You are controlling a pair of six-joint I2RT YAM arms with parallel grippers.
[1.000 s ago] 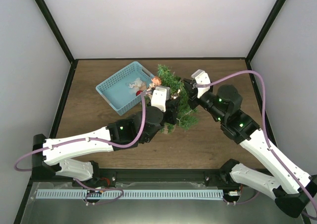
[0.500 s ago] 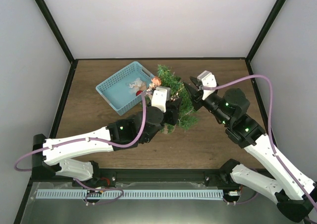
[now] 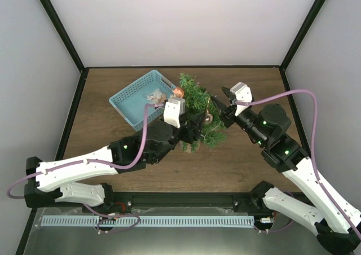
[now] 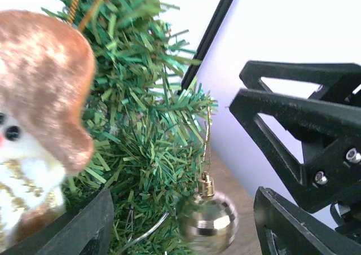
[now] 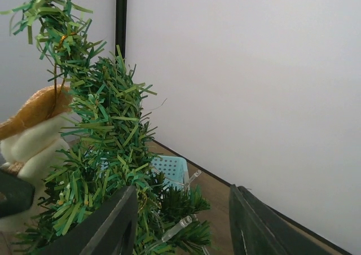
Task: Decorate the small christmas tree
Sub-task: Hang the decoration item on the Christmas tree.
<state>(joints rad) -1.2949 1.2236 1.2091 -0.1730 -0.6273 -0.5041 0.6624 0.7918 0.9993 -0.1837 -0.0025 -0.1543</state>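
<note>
Here, on the brown wooden desk [image 3: 225, 159], the small christmas tree [image 3: 194, 97] stands near the middle, just to the right of a light-blue basket [image 3: 132, 105] that holds a few spare ornaments [image 3: 152, 96], as two robot arms back away from the tree on either side. Its pot base is partly hidden behind the left arm, so how firmly it sits cannot be judged. The left gripper [image 4: 181, 212] has its jaws spread wide and released, holding nothing, and the right gripper [image 5: 180, 221] likewise has its jaws parted and empty, with needles brushing one finger. The chief risk appears to be the tree itself: it looks light, and a finger that snags a branch on the way out could drag it or tip it over. The two grippers are also near each other across the foliage, so a careless move by either could bring them into contact. A plush figure [image 4: 42, 91] in a tan hat hangs high on the tree, touching the branches, and a knock could set it swinging loose. Smallest and most exposed is a gold bauble [image 4: 208, 220], dangling between the left jaws from a thin gold cord [image 4: 207, 148] looped over a branch tip; a slight brush from either finger would likely unhook it.
</note>
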